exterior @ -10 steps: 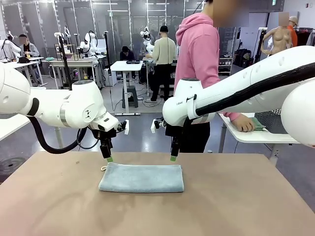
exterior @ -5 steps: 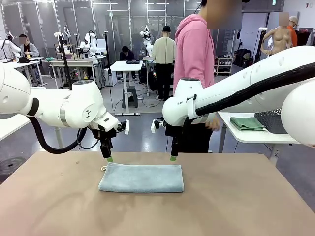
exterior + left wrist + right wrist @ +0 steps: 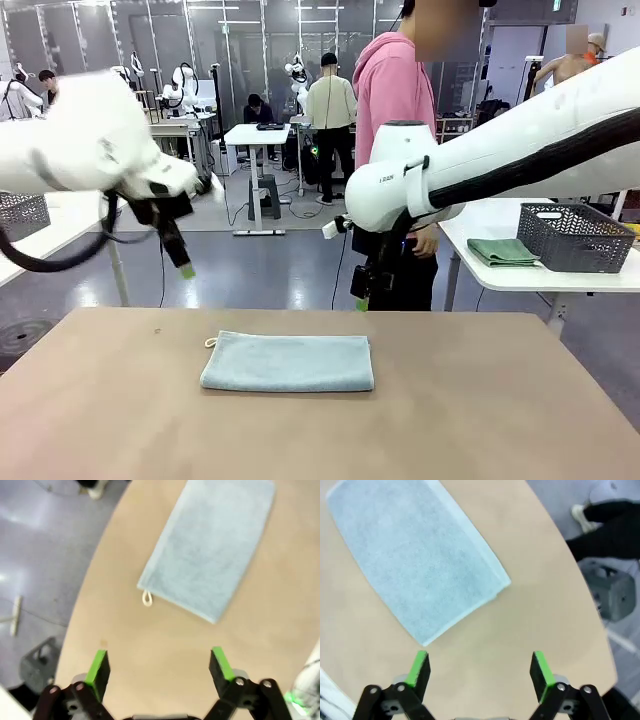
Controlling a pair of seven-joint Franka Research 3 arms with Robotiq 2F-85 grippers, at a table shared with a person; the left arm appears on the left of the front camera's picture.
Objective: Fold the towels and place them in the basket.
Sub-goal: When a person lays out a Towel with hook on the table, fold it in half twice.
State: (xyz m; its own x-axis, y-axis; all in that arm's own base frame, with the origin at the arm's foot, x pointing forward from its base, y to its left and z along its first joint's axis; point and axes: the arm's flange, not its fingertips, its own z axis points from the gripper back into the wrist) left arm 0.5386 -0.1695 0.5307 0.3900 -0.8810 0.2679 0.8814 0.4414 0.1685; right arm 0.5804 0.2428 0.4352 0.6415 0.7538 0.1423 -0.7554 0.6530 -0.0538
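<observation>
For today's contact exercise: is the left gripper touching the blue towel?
Apart. The front view shows the left gripper hanging above and left of the towel, floor visible between.

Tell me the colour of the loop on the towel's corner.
White loop on a pale grey-blue towel; the left wrist view shows it best.

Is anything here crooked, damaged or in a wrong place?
Nothing stands out. The folded towel lies flat and neat on the table, its loop at one corner. The left tool and the right tool hang open and empty above the table. The basket stands upright on the side table, beside a folded green towel.
</observation>
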